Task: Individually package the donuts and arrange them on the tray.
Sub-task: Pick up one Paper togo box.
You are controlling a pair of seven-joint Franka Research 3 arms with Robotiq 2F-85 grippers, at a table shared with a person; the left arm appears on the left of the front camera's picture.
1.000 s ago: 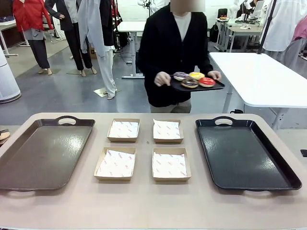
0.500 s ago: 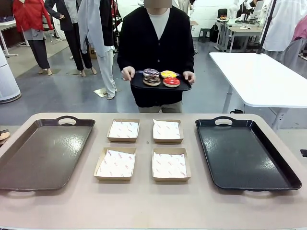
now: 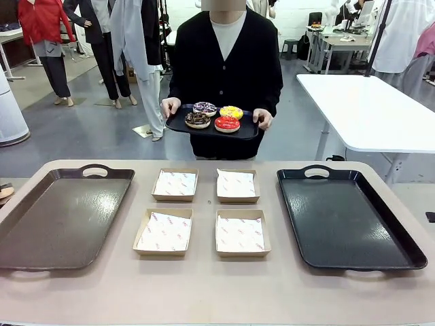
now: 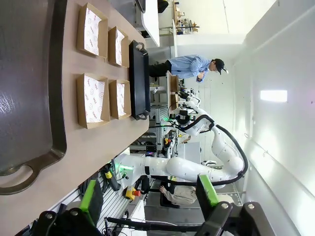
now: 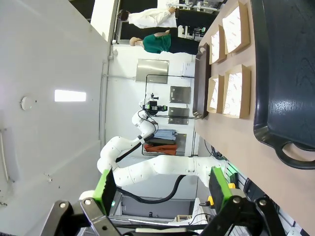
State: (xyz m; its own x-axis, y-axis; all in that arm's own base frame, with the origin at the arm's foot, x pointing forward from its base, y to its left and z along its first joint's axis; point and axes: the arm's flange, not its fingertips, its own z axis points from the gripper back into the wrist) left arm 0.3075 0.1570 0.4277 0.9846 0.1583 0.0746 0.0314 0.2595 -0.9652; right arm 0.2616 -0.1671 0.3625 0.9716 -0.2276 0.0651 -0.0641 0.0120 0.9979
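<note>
Four donuts (image 3: 227, 123) on a small black tray (image 3: 178, 126), carried by a person (image 3: 228, 68) at the far side of the table (image 3: 204, 292).
Yellow, red, chocolate, and one seemingly sprinkled; all held above the table. Four paper-lined boxes (image 3: 164, 232) sit between a brown tray (image 3: 41, 231) and a large black tray (image 3: 353, 224). Left gripper (image 4: 147, 196) and right gripper (image 5: 162, 191): jaws spread wide, holding nothing.

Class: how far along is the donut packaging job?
Done: four lined boxes laid between the brown tray and black tray. In hand: a person holds the donuts on a small tray. Left: boxing and arranging all four; left gripper and right gripper are open, empty.
</note>
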